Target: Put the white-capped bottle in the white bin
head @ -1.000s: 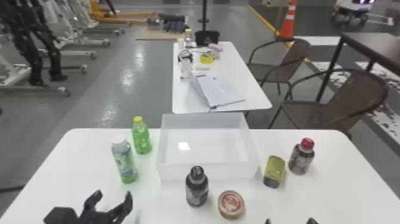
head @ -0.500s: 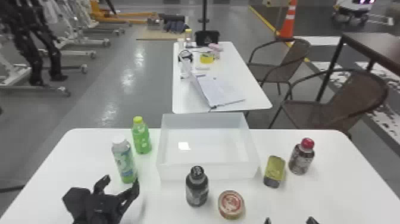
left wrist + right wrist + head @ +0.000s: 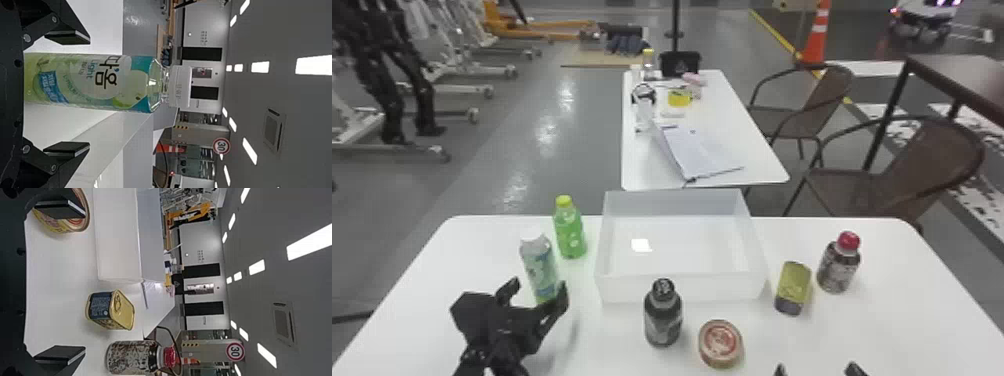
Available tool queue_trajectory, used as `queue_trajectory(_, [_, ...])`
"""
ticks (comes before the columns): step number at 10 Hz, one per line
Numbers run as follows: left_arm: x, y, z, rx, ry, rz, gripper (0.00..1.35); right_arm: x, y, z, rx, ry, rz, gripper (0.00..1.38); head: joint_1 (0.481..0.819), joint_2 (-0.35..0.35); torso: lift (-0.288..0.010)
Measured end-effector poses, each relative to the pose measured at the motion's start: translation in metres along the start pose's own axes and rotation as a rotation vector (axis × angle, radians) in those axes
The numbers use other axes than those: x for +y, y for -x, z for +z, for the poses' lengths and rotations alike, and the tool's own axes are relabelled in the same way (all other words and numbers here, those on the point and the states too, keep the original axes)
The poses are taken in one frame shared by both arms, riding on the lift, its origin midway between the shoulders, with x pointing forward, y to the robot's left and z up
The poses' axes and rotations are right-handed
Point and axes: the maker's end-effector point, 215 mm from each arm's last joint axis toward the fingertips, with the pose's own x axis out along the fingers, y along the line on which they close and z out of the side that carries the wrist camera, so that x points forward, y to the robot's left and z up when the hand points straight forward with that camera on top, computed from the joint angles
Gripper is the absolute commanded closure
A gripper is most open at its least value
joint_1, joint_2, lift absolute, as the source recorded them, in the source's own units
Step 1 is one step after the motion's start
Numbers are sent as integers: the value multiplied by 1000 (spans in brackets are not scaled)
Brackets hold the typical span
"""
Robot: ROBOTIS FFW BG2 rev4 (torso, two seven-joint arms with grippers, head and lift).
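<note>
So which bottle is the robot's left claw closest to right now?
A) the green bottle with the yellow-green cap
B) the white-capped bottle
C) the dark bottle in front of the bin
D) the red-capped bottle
B: the left wrist view shows the white-capped bottle between the left gripper's open fingers, with a gap on each side.

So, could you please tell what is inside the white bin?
In the white bin I see its bare floor with a small bright patch. The near wall hides the strip of floor just behind it.
</note>
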Motion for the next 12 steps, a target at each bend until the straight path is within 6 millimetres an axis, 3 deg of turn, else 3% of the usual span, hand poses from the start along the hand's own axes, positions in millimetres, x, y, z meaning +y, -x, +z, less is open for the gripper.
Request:
queue_trajectory(3, [0,-18,8,-10,1,0,331,2,-2,0,-1,0,6,85,549,0,-100])
queue_trajectory(6, [8,-26,1,6,3,37,377,3,-4,1,-3,0,11,85,549,0,-100])
queue_trajectory(7, [10,-27,0,9,1,46,486,3,-4,0,-2,0,11,85,549,0,-100])
queue_trajectory(8, [11,-29,-1,12,-5,50,765,4,-4,1,-3,0,12,85,549,0,-100])
queue_trajectory(9, [9,-31,-2,20,-10,45,820,4,-4,1,-3,-1,12,85,549,0,-100])
queue_trajectory(12, [6,-33,-2,23,-26,35,823,4,-4,0,-1,-4,12,85,549,0,-100])
